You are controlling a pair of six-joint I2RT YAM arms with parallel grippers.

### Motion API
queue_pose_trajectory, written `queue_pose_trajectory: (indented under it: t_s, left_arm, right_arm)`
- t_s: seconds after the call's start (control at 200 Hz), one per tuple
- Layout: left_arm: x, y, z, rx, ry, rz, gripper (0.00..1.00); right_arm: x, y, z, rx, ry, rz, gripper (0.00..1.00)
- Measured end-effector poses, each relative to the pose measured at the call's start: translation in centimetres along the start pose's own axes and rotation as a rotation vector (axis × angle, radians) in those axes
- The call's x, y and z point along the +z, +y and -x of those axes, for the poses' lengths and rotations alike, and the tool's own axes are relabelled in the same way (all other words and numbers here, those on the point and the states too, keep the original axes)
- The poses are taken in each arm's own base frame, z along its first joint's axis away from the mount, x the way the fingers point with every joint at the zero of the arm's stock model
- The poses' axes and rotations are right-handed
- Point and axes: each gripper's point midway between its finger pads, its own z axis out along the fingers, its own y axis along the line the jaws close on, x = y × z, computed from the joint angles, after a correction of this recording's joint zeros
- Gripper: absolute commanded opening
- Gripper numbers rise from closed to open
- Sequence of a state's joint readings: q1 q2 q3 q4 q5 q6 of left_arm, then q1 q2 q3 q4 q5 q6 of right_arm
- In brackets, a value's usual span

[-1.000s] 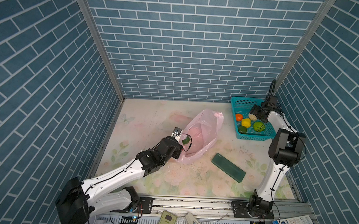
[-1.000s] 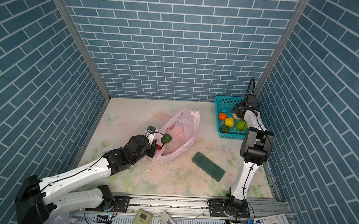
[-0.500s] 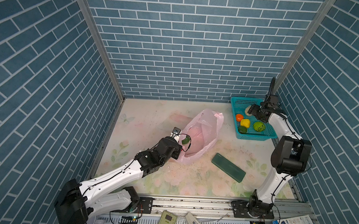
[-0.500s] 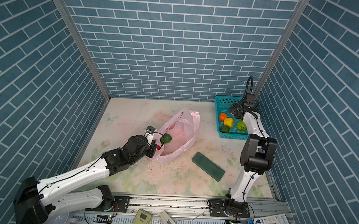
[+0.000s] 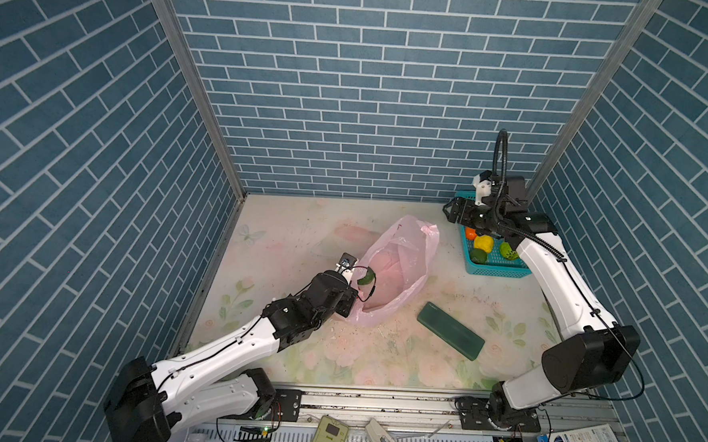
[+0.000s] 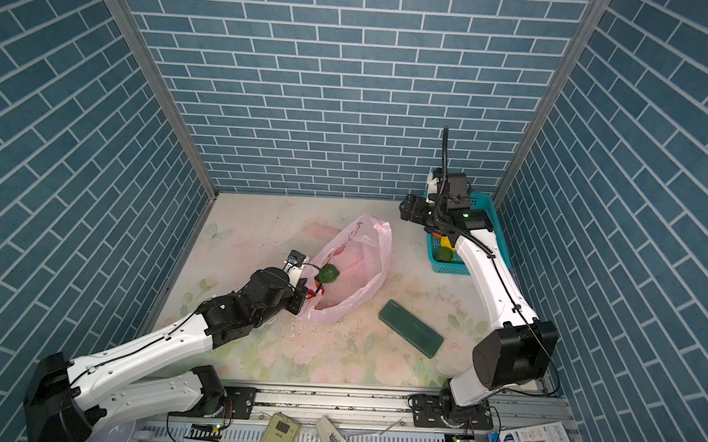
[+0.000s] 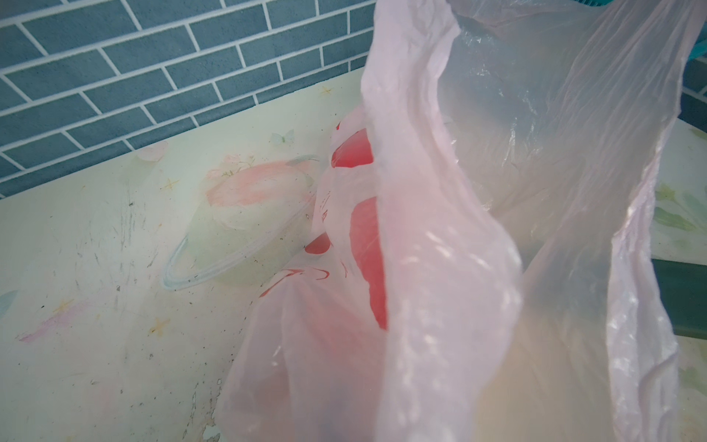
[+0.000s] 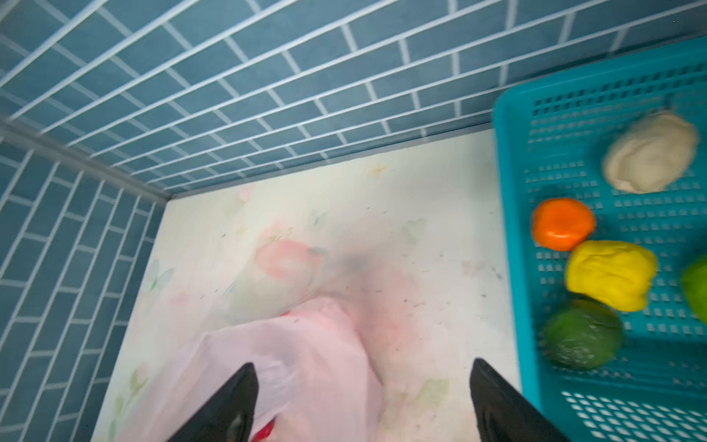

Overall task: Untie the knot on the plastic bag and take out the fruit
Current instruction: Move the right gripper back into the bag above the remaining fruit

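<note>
Pinching plastic bag (image 5: 400, 266): left tool (image 5: 348, 308); right tool (image 8: 362, 367) agape

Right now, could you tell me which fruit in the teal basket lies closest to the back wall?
The cream-white fruit: it sits nearest the back wall; the orange, yellow, dark green and bright green ones cluster farther off.

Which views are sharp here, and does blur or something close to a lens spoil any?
Both top views: sharp and evenly lit, soft shadows only. Right wrist view: motion-smeared, the yellow fruit and basket soft-edged. Left wrist view: the pink bag sits close to the lens, covers over half the frame, with small glints.
</note>
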State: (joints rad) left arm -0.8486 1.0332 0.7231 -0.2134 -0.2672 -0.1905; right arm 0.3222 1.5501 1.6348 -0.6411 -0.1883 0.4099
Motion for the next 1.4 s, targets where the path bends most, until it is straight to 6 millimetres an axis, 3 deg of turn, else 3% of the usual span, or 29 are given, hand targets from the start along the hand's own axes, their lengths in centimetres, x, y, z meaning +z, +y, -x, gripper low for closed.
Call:
queue_pose_trajectory:
  t_s: [0.205,0.35,0.45,0.65,0.82,1.065,1.4]
  left_arm:
    - [0.0,0.0,-0.2,0.008,0.006,-0.002,0.00]
    - [-0.1,0.0,-0.1,0.009,0.003,-0.002,0.00]
    - [-0.3,0.1,-0.1,0.008,0.000,-0.002,0.00]
    - [-0.6,0.1,0.2,0.005,-0.010,-0.004,0.00]
    - [-0.7,0.2,0.0,0.005,-0.010,-0.004,0.00]
    - [-0.7,0.2,0.0,0.004,-0.012,-0.002,0.00]
    - [-0.6,0.2,0.0,0.005,-0.010,-0.002,0.00]
  right_arm:
    - [-1.6,9.9,-2.7,-0.135,0.058,0.172,0.86]
    - [-3.2,15.4,-4.9,-0.218,0.081,0.268,0.85]
    - [-3.5,17.5,-6.7,-0.257,0.109,0.301,0.85]
    - [-3.2,19.6,-9.1,-0.325,0.145,0.321,0.85]
    - [-2.2,19.5,-11.1,-0.371,0.172,0.313,0.83]
    - [2.7,14.1,-19.5,-0.410,0.350,0.199,0.82]
    - [5.6,9.2,-25.1,-0.465,0.422,0.106,0.80]
